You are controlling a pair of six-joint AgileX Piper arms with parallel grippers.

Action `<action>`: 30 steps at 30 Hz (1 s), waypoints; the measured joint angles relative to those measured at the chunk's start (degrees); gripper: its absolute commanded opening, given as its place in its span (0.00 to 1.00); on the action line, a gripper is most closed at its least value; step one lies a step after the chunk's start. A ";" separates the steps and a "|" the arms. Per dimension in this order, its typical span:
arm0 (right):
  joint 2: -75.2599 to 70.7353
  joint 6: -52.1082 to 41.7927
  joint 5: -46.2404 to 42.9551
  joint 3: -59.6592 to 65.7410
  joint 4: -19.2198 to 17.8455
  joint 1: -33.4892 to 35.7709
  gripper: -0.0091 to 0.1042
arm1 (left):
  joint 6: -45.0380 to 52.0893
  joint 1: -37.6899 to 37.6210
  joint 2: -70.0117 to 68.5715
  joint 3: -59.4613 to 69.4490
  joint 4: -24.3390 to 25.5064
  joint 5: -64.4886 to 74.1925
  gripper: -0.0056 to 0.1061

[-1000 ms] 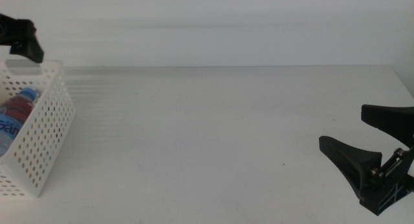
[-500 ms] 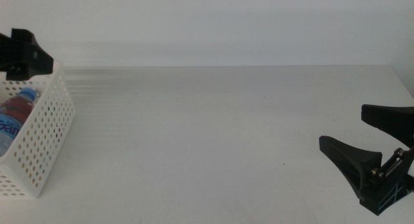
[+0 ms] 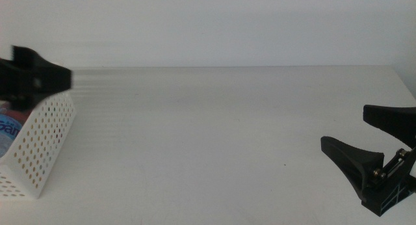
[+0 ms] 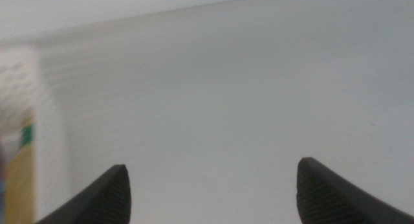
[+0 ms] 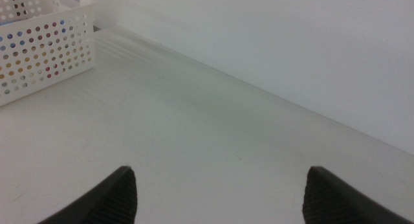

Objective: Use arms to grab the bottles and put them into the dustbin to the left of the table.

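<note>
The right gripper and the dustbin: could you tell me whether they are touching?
Apart. The middle view shows the right gripper far across the table from the dustbin.

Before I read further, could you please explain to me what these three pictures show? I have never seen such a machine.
This is a robot with two arms at a white table. Each arm ends in a gripper, a black claw with two jaws.

The middle picture is taken from a camera looking forward and down over the table. At the left stands a white dustbin with many small holes; a bottle with a blue label lies inside. The left gripper, blurred, is over the dustbin. The right gripper waits at the right, over the table.

The other two pictures come from cameras on the wrists. In each, the two dark shapes at the bottom are that claw's jaws, spread apart. Neither claw holds anything, and no bottle lies on the visible tabletop.
</note>
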 measured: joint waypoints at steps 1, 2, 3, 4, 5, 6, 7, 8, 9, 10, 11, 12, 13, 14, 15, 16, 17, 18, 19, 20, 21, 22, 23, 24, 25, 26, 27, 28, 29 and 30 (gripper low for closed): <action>0.00 0.00 0.00 0.00 0.00 0.00 0.67 | 0.05 -1.74 -0.53 1.15 0.22 -1.93 0.76; 0.00 0.00 0.00 0.00 0.00 0.00 0.67 | 0.12 -4.07 -0.99 2.37 0.62 -4.08 0.76; 0.00 0.00 0.00 0.00 0.00 0.00 0.67 | 0.12 -6.42 -1.35 3.60 1.34 -6.53 0.76; 0.00 0.00 0.00 0.00 0.00 0.00 0.67 | -0.03 -8.59 -1.57 4.59 2.07 -8.52 0.76; 0.00 0.00 0.00 0.00 0.00 0.00 0.67 | -0.69 -10.54 -1.70 5.78 3.16 -11.37 0.76; 0.00 0.00 0.00 0.00 0.00 0.00 0.67 | -1.83 -12.24 -1.76 6.91 4.30 -13.74 0.76; 0.00 0.00 0.00 0.00 0.00 0.00 0.67 | -3.26 -13.70 -1.83 8.04 5.51 -15.97 0.76; 0.00 0.00 0.00 0.00 0.00 0.00 0.67 | -4.61 -14.70 -1.99 9.14 6.55 -17.61 0.76; 0.00 0.00 0.00 0.00 0.00 0.00 0.67 | -6.46 -15.77 -2.14 10.19 7.92 -19.23 0.76; 0.00 0.00 0.00 0.00 0.00 0.00 0.67 | -8.35 -16.69 -2.41 11.20 9.25 -20.66 0.76; 0.00 0.00 0.00 0.00 0.00 0.00 0.67 | -10.23 -17.34 -2.71 12.00 10.54 -21.64 0.76; 0.00 0.00 0.00 0.00 0.00 0.00 0.67 | -12.06 -18.02 -3.18 13.02 11.82 -22.66 0.76; 0.00 0.00 0.00 0.00 0.00 0.00 0.67 | -13.72 -18.61 -3.80 14.04 12.93 -23.63 0.76; 0.00 0.00 0.00 0.00 0.00 0.00 0.67 | -14.58 -19.00 -4.55 14.90 13.75 -24.34 0.76; 0.00 0.00 0.00 0.00 0.00 0.00 0.67 | -16.15 -19.40 -5.43 16.04 14.49 -25.41 0.76; 0.00 0.00 0.00 0.00 0.00 0.00 0.67 | -17.22 -19.67 -6.42 17.25 15.17 -26.42 0.76; 0.00 0.00 0.00 0.00 0.00 0.00 0.67 | -17.76 -19.92 -7.28 18.54 15.48 -27.27 0.76; 0.00 0.00 0.00 0.00 0.00 0.00 0.67 | -18.41 -20.06 -8.41 19.86 15.73 -28.13 0.76; 0.00 0.00 0.00 0.00 0.00 0.00 0.67 | -18.84 -20.12 -9.55 21.15 16.10 -29.04 0.76; 0.00 0.00 0.00 0.00 0.00 0.00 0.67 | -19.27 -20.12 -10.47 22.14 16.42 -30.00 0.76; 0.00 0.00 0.00 0.00 0.00 0.00 0.67 | -19.61 -20.12 -11.60 23.28 16.80 -31.01 0.76; 0.00 0.00 0.00 0.00 0.00 0.00 0.67 | -19.74 -20.12 -12.67 24.26 17.09 -31.85 0.76; 0.00 0.00 0.00 0.00 0.00 0.00 0.67 | -19.80 -20.12 -13.69 24.93 17.20 -32.41 0.76; 0.00 0.00 0.00 0.00 0.00 0.00 0.67 | -19.80 -20.12 -14.60 25.62 17.43 -32.97 0.76; 0.00 0.00 0.00 0.00 0.00 0.00 0.67 | -19.85 -20.12 -15.36 26.15 17.49 -33.42 0.76; 0.00 0.00 0.00 0.00 0.00 0.00 0.67 | -19.84 -20.12 -15.87 26.52 17.65 -33.67 0.76; 0.00 0.00 0.00 0.00 0.00 0.00 0.67 | -19.84 -20.12 -16.36 26.77 17.77 -33.76 0.76; 0.00 0.00 0.00 0.00 0.00 0.00 0.67 | -19.84 -20.12 -16.72 26.90 17.82 -33.93 0.76; 0.00 0.00 0.00 0.00 0.00 0.00 0.67 | -19.84 -20.12 -16.88 26.97 17.82 -34.01 0.76; 0.00 0.00 0.00 0.00 0.00 0.00 0.67 | -19.84 -20.12 -16.99 27.03 17.82 -34.17 0.76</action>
